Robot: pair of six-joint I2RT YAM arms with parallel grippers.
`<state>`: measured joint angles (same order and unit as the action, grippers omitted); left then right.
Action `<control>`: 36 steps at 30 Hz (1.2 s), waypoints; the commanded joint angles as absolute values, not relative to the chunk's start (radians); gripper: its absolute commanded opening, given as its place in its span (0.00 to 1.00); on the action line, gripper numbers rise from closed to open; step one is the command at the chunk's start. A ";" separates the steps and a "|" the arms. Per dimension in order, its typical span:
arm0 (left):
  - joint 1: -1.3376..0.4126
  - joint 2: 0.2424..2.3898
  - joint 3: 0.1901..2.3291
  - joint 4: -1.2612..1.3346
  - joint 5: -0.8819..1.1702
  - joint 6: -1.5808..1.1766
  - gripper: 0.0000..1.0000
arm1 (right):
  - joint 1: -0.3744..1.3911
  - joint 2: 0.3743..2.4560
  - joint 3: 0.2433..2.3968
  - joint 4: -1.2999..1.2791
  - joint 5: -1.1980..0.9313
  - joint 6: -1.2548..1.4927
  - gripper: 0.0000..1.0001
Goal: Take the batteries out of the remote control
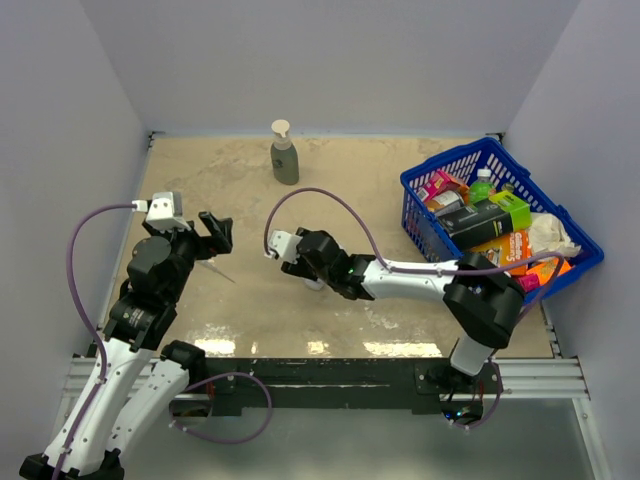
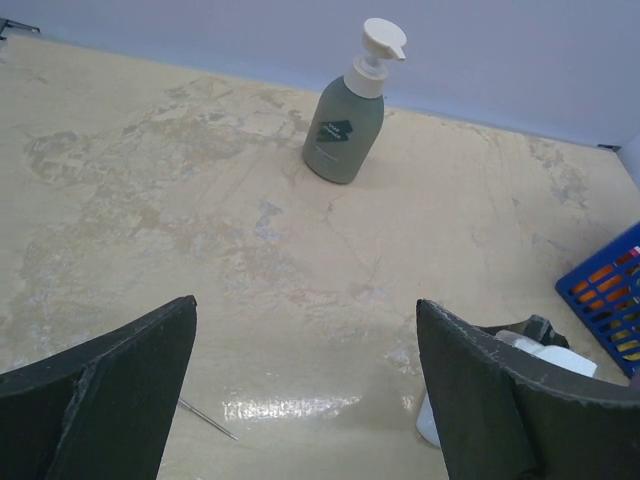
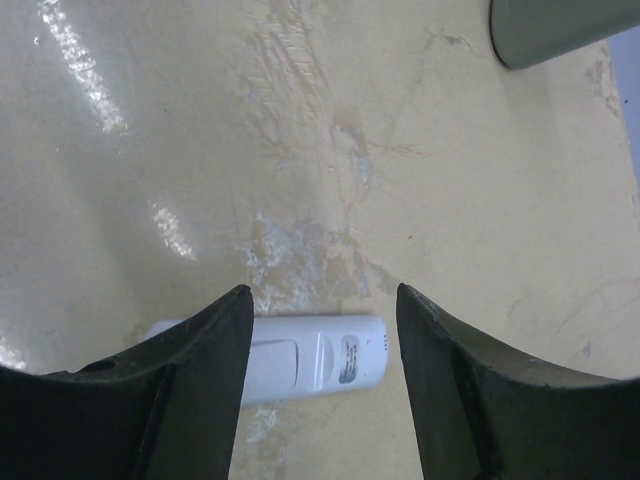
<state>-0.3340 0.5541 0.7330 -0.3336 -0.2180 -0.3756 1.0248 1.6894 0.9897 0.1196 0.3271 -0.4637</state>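
R wrist cam gives you the remote [image 3: 320,358] flat on the table under the R gripper [image 3: 322,300], jaws spread. Top cam mostly hides it. L gripper [image 2: 305,320] jaws wide apart.

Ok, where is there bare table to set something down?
Bare tabletop lies between the soap bottle and the blue basket, left of the bottle toward the back wall, and along the near edge. Crowded: mid-table, where the right gripper hangs over the remote control, and by the thin stick near the left gripper.

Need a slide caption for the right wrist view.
Open right gripper poised over slim light grey-white plastic remote control lying on mottled beige tabletop.
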 commanded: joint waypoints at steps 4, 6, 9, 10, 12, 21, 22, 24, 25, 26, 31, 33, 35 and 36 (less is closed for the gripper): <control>-0.336 0.543 0.746 -0.339 -0.268 -0.383 0.94 | 1.009 1.746 1.111 0.115 0.261 -0.362 0.61; -0.336 0.545 0.749 -0.342 -0.271 -0.385 0.94 | 1.000 1.714 1.105 0.091 0.244 -0.292 0.61; -0.336 0.543 0.749 -0.345 -0.276 -0.387 0.94 | 0.991 1.660 1.083 0.030 0.192 -0.227 0.63; -0.336 0.540 0.749 -0.344 -0.276 -0.387 0.94 | 0.991 1.652 1.081 0.003 0.181 -0.221 0.63; -0.336 0.537 0.747 -0.344 -0.276 -0.387 0.94 | 0.991 1.631 1.071 -0.060 0.175 -0.203 0.65; -0.336 0.549 0.747 -0.342 -0.268 -0.387 0.94 | 0.991 1.621 0.972 -0.049 0.170 -0.230 0.63; -0.336 0.551 0.747 -0.342 -0.270 -0.387 0.94 | 0.991 1.626 0.973 -0.054 0.163 -0.229 0.60; -0.336 0.551 0.747 -0.342 -0.270 -0.387 0.94 | 0.991 1.625 0.969 -0.054 0.156 -0.226 0.59; -0.336 0.551 0.747 -0.342 -0.270 -0.387 0.94 | 0.991 1.624 0.966 -0.054 0.155 -0.224 0.58; -0.336 0.551 0.747 -0.344 -0.271 -0.387 0.94 | 0.991 1.624 0.965 -0.055 0.155 -0.224 0.57; -0.336 0.552 0.747 -0.342 -0.270 -0.387 0.94 | 0.991 1.637 0.959 -0.054 0.143 -0.224 0.55; -0.336 0.557 0.747 -0.342 -0.268 -0.387 0.94 | 0.991 1.647 0.959 -0.057 0.135 -0.221 0.55; -0.336 0.557 0.747 -0.341 -0.267 -0.387 0.94 | 0.992 1.651 0.959 -0.057 0.137 -0.221 0.55; -0.336 0.557 0.747 -0.341 -0.267 -0.387 0.94 | 0.991 1.654 0.959 -0.055 0.140 -0.221 0.55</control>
